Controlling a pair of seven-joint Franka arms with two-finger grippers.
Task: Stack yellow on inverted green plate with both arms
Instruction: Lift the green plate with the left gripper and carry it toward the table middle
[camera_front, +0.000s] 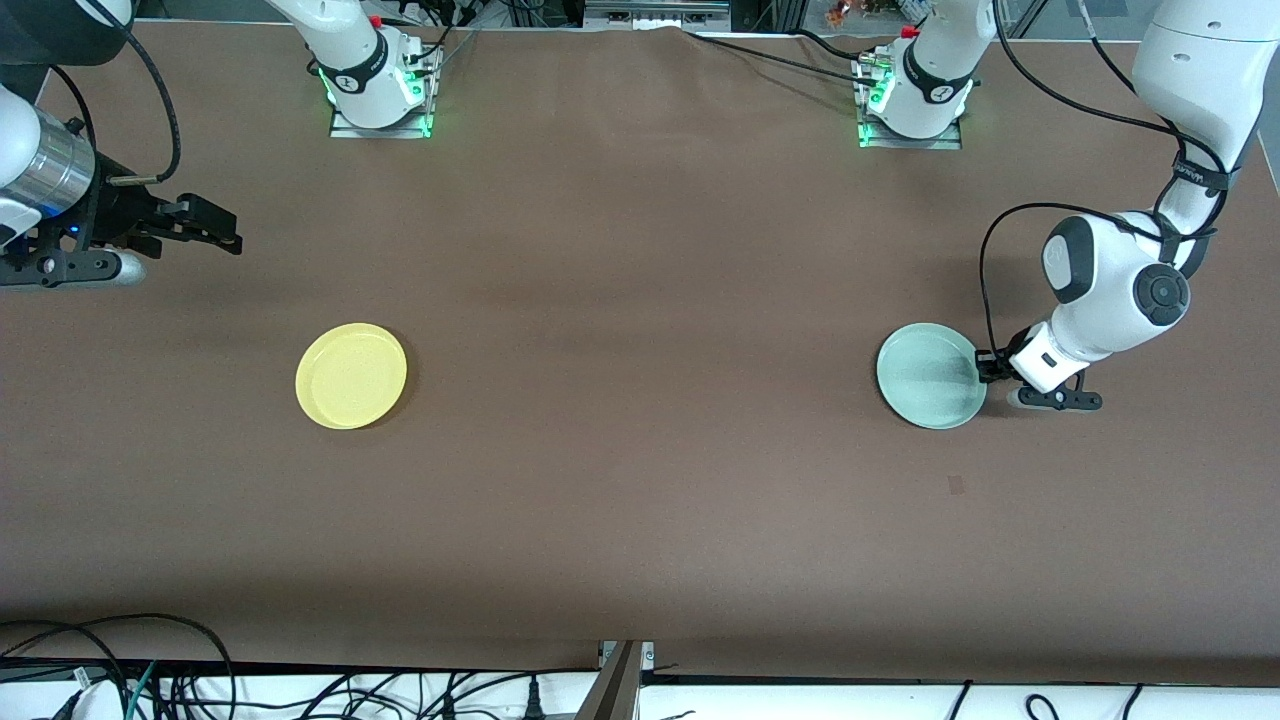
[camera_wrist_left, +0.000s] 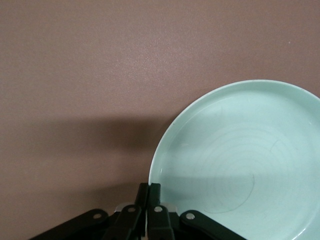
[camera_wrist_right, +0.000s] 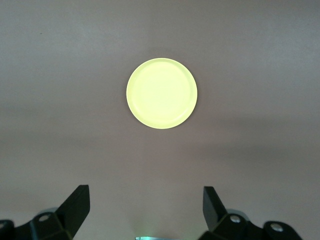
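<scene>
I see a brown table (camera_front: 640, 300) filling nearly my whole front view, its surface matte and plain. A small darker patch (camera_front: 955, 485) marks the cloth toward the left arm's end. Just past the table's edge nearest the front camera, black cables (camera_front: 150, 680) lie tangled on a white ledge (camera_front: 900, 700). At the table's edge farthest from that camera, more cables (camera_front: 760, 55) trail across.

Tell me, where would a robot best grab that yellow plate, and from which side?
Probably by its raised rim. The yellow plate lies flat and right way up on the table, so its thin edge is the only part two fingers can pinch. The right end effector, open and up in the air at its own end of the table, would likely come down onto the rim nearest it.
</scene>
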